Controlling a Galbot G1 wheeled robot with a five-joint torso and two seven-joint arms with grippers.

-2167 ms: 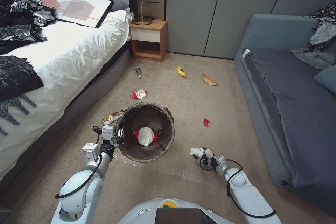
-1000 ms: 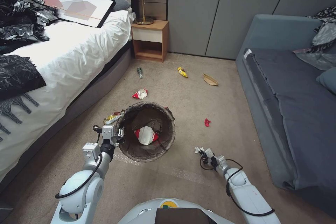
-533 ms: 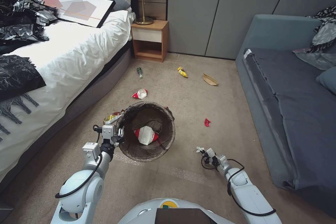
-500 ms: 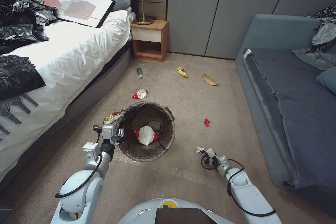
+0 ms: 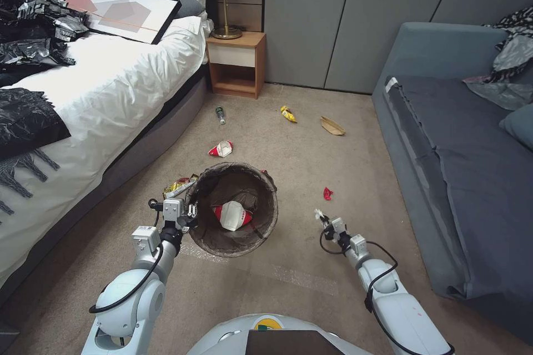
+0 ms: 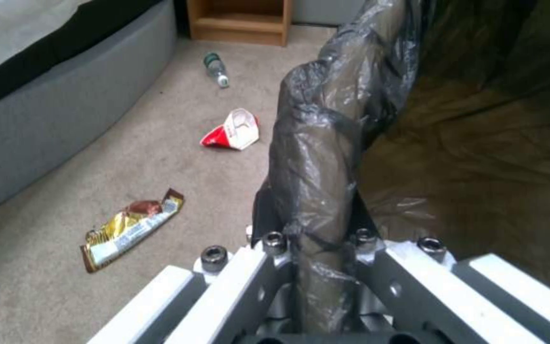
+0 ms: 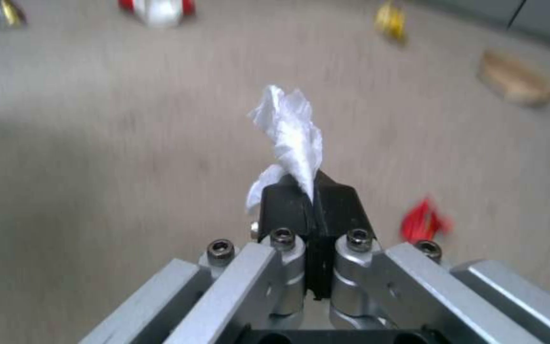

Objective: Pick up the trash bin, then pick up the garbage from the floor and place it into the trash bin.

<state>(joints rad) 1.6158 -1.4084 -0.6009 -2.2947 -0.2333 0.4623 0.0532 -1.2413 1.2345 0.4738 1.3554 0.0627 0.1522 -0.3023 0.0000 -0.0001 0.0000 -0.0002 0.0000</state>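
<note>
we've got the left gripper (image 5: 191, 215) clamped on the near-left rim of the trash bin (image 5: 266, 222), fingers (image 6: 275, 239) pinched shut over the folded dark bag liner (image 6: 316, 157), and the bin hangs in front of us with its mouth open upward and one red-and-white carton (image 5: 232, 215) lying at the bottom. over on the right, the right gripper (image 5: 326, 224) is off the floor (image 5: 311, 161), well to the side of the bin, with its black fingers (image 7: 288, 210) closed tight on a white tissue wad (image 7: 291, 131) — the tissue sticks up past the tips, held only by its lower edge. scattered on the carpet we see another crumpled carton (image 5: 221, 148), a green bottle (image 5: 220, 115), a yellow snack wrapper (image 5: 287, 114), a flat brown paper bag (image 5: 332, 126), a red scrap (image 5: 327, 193) just beyond the right gripper, and a gold wrapper (image 6: 132, 228) tucked beside the bin. now the risks, as we judge them: the tissue is light and thinly pinched, so a quick swing could tear it or let it slip free short of the rim; if it's let go over the edge rather than the middle, it may catch on the liner and fall outside. and the left grip bites mostly on slick plastic — the bin could tilt or the liner slide.
</note>
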